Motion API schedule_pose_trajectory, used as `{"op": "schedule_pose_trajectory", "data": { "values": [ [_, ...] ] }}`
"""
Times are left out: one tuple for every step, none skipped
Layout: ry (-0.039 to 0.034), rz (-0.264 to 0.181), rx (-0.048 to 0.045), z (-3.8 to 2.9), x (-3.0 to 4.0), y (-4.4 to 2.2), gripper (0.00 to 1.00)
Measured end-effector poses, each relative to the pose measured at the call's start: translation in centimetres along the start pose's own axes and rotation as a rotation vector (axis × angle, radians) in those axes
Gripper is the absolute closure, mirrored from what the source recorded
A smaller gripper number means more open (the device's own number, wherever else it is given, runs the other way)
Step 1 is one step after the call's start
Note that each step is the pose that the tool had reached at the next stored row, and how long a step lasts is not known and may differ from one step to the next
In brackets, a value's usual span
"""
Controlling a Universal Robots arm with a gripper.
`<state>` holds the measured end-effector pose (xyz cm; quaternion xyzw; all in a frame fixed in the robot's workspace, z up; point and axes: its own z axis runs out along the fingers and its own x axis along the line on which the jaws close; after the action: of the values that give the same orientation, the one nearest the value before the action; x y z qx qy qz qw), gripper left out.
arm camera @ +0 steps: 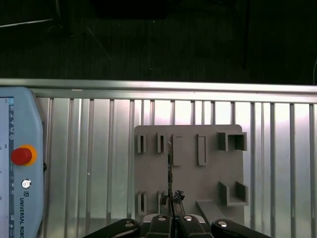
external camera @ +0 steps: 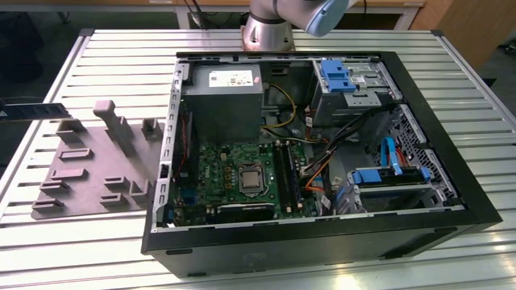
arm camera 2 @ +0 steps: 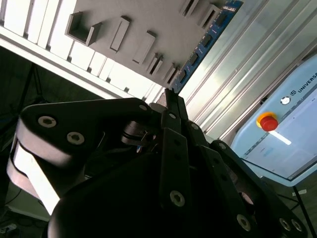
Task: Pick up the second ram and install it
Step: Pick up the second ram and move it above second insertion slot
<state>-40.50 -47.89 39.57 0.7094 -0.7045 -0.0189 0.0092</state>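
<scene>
From where I stood, the end effector (arm camera: 171, 201) was clenched on the second ram (arm camera: 170, 168). It pinched the stick at one end, so the rest of the board jutted out past the fingertips. In the first wrist view the stick showed edge-on as a thin dark line over the grey fixture plate (arm camera: 190, 186). The second wrist view showed its blue face and black chips. In the exterior view the stick hung in the air at that view's far left, beyond the plate and over the edge of the slatted table (external camera: 121, 54). It was well apart from the open computer case (external camera: 322, 244).

To my eye this was the carry, with the stick lifted clear of its holder and not yet near the board. Because the stick was held by one end, I judged that doing the step well meant a firm, unchanging grip and a smooth path, so the free end would not swing or twist in the fingers. The long black memory slots (external camera: 288, 172) lay deep in the case beside the processor, with orange and yellow cables (external camera: 322, 163) close by. I thought the stick should stay high enough to clear the case wall and be lined up with a slot along its whole length. It should also be kept off those cables. Whether any slot was already filled, I couldn't tell.
</scene>
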Motion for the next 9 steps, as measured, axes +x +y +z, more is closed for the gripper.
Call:
{"op": "schedule_pose_trajectory", "data": {
  "values": [
    [0.0, 0.0, 0.0, -0.1, 0.0, 0.01, 0.88],
    [0.0, 0.0, 0.0001, -0.19, 0.0, 0.01, 0.88],
    [0.0, 0.0, 0.0002, -0.27, -0.01, 0.01, 0.88],
    [0.0, 0.0, 0.0001, -0.36, -0.01, 0.02, 0.88],
    [0.0001, 0.0, 0.0, -0.46, -0.01, 0.02, 0.88],
    [0.0, 0.0, 0.0002, -0.53, -0.01, 0.02, 0.88],
    [-0.0001, 0.0, 0.0002, -0.59, -0.01, 0.03, 0.88],
    [0.0, 0.0, 0.0002, -0.65, -0.01, 0.03, 0.88],
    [0.0, 0.0, 0.0001, -0.72, -0.02, 0.03, 0.88]
  ]
}}
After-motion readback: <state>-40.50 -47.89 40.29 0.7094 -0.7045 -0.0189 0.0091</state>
